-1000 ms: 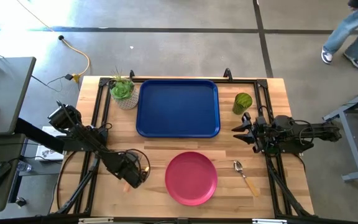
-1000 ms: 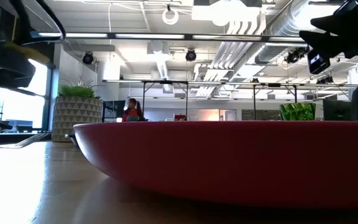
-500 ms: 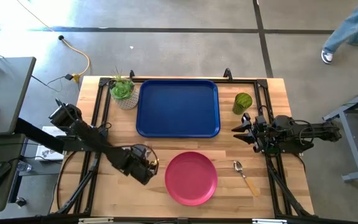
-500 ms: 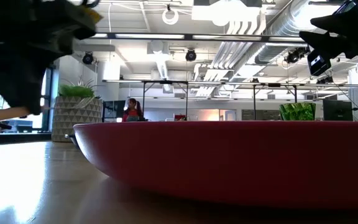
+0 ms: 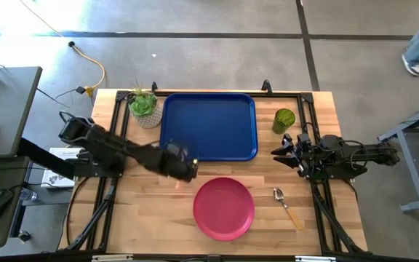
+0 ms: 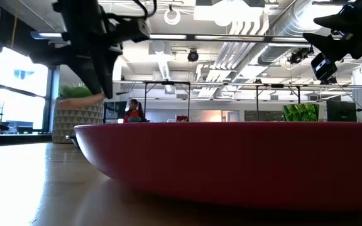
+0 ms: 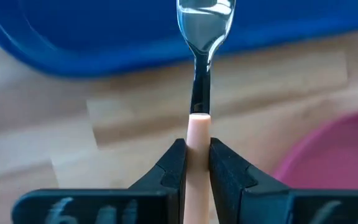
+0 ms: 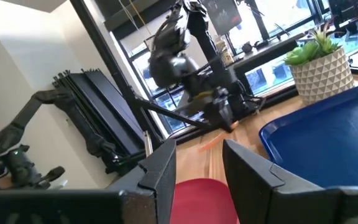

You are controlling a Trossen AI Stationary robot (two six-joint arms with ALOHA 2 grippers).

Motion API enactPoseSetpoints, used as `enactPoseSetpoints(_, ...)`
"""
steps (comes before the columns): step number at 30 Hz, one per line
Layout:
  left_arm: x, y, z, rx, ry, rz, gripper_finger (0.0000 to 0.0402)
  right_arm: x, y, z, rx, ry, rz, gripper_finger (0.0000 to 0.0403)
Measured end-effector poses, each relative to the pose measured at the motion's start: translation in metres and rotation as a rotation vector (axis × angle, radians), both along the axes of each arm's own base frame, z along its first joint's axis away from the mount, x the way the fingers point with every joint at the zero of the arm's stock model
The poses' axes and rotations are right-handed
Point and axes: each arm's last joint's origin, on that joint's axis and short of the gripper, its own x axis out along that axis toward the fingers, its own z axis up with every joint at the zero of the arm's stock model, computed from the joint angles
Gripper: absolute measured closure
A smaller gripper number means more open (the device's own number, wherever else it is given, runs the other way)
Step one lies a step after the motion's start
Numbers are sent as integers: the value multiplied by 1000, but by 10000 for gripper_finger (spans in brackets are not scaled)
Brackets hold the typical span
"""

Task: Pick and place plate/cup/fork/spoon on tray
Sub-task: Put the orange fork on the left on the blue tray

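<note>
Well, my left pincer [image 5: 188, 171] is closed tight on the fork [image 7: 202, 93]. It pinches the pale orange handle, and the shiny metal end sticks out in front. My left arm reaches across the bench [image 5: 144, 218] from its left side. The pincer hangs in the air, up off the wood. It is just beside the near left corner of the tray [image 5: 208, 125]. In my left wrist view the metal end of the fork points at the blue rim of the tray. A bit of the pink plate [image 5: 224, 209] shows off to one side there.

The plate lies flat on the bench, near the front edge. It sits close to the tray but does not touch it. The tray is dark blue and lies at the back of the bench, in the middle. The little green cup [image 5: 284, 119] stands upright on the wood, just to the right of the tray. The spoon [image 5: 286, 204] lies on the wood to the right of the plate. Its round bowl points toward the back.

My right pincer [image 5: 278, 154] is open and holds nothing. It waits in the air on the right side, between the cup and the spoon. A leafy plant [image 5: 144, 105] in a pale pot stands at the tray's back left corner.
</note>
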Motion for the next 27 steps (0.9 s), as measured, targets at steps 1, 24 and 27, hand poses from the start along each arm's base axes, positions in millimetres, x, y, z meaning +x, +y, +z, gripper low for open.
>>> enactPoseSetpoints(1, 1, 7, 3, 4, -7, 6, 365, 0, 0, 0, 0, 0, 0, 279)
enactPoseSetpoints(24, -12, 154, 10, -26, 62, 119, 364, 0, 0, 0, 198, 25, 31, 279)
enactPoseSetpoints(27, -13, 166, 5, -41, 69, 125, 364, 0, 0, 0, 198, 24, 31, 279)
